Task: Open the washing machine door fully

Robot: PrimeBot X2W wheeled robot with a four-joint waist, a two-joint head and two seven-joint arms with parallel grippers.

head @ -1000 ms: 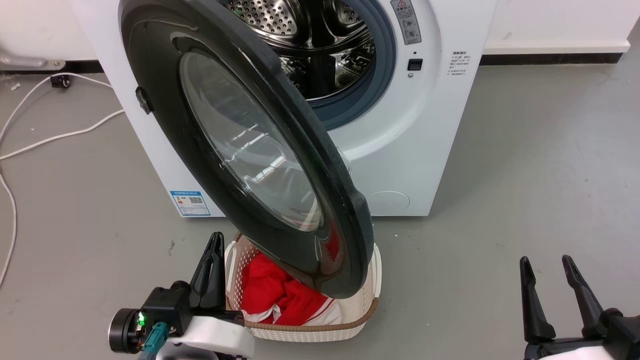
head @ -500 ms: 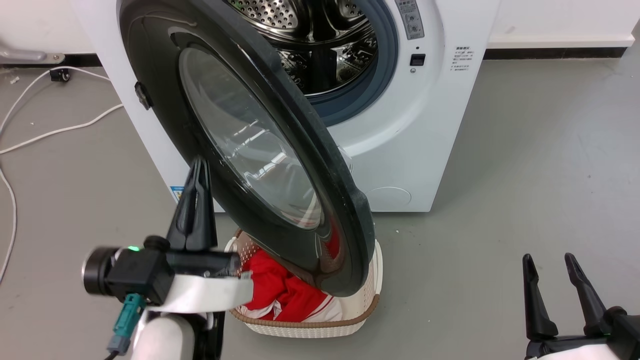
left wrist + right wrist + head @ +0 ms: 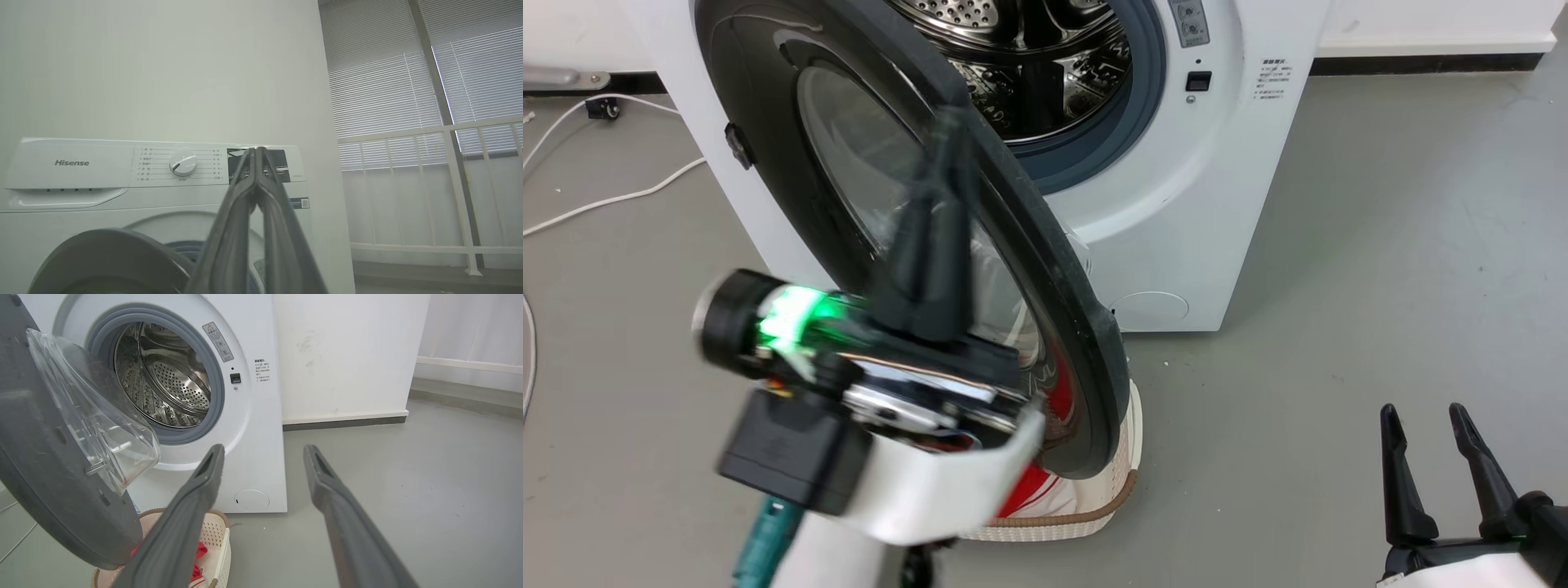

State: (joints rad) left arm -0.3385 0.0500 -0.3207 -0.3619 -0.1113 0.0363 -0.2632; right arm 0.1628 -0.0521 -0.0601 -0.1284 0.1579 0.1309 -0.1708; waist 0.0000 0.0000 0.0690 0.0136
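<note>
The white washing machine (image 3: 1209, 204) stands with its steel drum (image 3: 1045, 65) exposed. The washing machine door (image 3: 756, 122), a black disc with a bulging glass window, hangs partly swung out to the left. My left gripper (image 3: 947, 122) is shut and empty, raised in front of the door's outer face; I cannot tell if it touches. In the left wrist view the shut left gripper (image 3: 255, 150) points at the control panel, with the door (image 3: 110, 253) below. My right gripper (image 3: 1423, 415) is open and low at the right. The right gripper (image 3: 263, 449) faces the door's inner side (image 3: 49, 473).
A cream laundry basket (image 3: 1125, 482) with red cloth (image 3: 1025, 490) sits on the grey floor under the door's lower edge. White cables (image 3: 613, 196) lie on the floor at the left. A wall and baseboard (image 3: 1421, 61) run behind the machine.
My left arm has risen from beside the basket, up and to the right in front of the door's outer face. The head view shifted slightly. The right gripper stayed put.
</note>
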